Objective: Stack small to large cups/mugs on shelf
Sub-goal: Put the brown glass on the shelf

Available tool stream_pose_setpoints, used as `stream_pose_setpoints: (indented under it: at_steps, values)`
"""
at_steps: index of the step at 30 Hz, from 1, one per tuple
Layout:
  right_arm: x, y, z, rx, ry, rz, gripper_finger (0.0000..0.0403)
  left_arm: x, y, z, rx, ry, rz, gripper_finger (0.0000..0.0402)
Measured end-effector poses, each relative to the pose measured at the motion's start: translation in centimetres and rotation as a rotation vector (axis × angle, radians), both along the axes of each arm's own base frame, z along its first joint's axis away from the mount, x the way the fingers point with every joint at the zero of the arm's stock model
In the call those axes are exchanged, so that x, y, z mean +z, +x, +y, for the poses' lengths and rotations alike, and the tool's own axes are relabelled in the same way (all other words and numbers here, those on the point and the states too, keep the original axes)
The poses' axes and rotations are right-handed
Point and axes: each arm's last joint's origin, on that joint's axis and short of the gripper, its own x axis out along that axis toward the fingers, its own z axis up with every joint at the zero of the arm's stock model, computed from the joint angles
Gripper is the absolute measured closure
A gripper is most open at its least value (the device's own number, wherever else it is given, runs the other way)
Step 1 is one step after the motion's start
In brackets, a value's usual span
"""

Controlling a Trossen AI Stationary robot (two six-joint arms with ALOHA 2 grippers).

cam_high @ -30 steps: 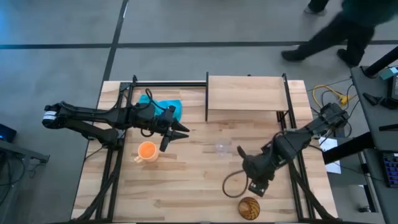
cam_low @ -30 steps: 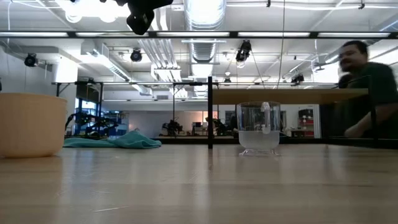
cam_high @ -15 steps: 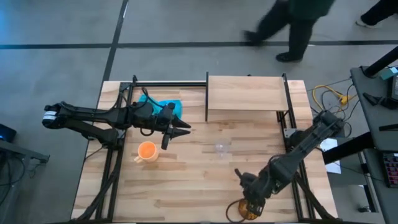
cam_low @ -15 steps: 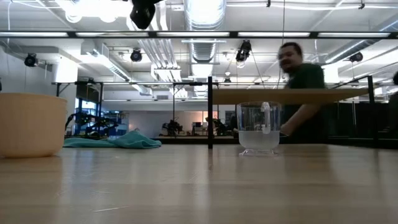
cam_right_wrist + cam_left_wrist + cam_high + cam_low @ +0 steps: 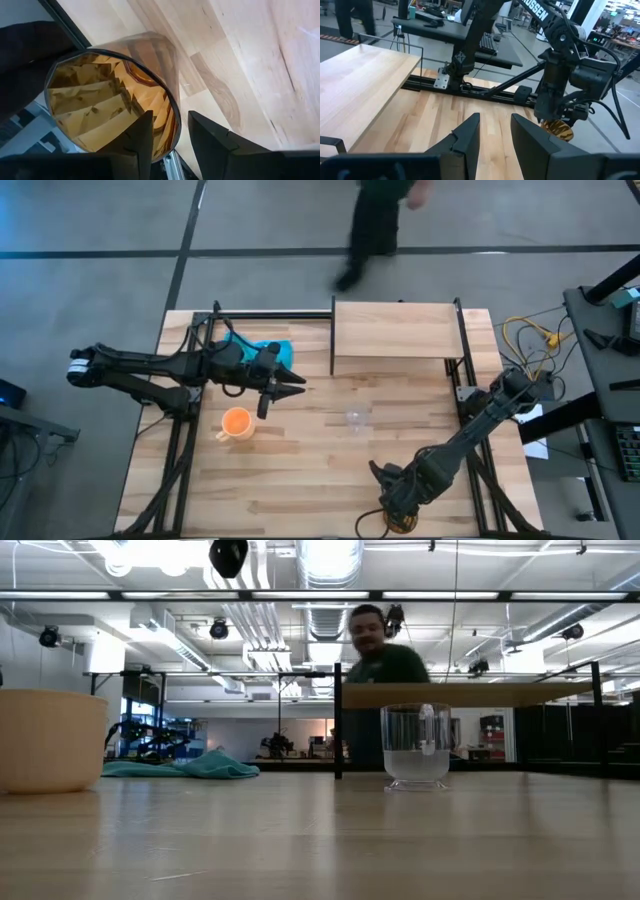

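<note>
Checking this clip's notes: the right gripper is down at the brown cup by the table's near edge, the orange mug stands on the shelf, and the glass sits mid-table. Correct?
Not quite: the orange mug stands on the table, not on the shelf, as the high view shows. The right gripper at the brown cup and the glass mid-table are right.

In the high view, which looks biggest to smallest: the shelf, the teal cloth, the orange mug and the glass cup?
1. The shelf, by far the biggest.
2. The teal cloth, though the left arm hides part of it.
3. The orange mug.
4. The glass cup, which looks only slightly smaller than the mug and is faint.
</note>
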Motion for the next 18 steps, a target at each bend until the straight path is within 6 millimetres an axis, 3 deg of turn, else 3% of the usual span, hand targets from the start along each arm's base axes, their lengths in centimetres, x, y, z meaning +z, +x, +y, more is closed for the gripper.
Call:
stream_pose_setpoints:
  at_steps: [18]
  values:
    - [0.07, -0.49, -0.67, 0.016, -0.079, 0.034, 0.0390, 0.08, -0.16, 0.03, 0.000, 0.002, -0.002, 0.0306]
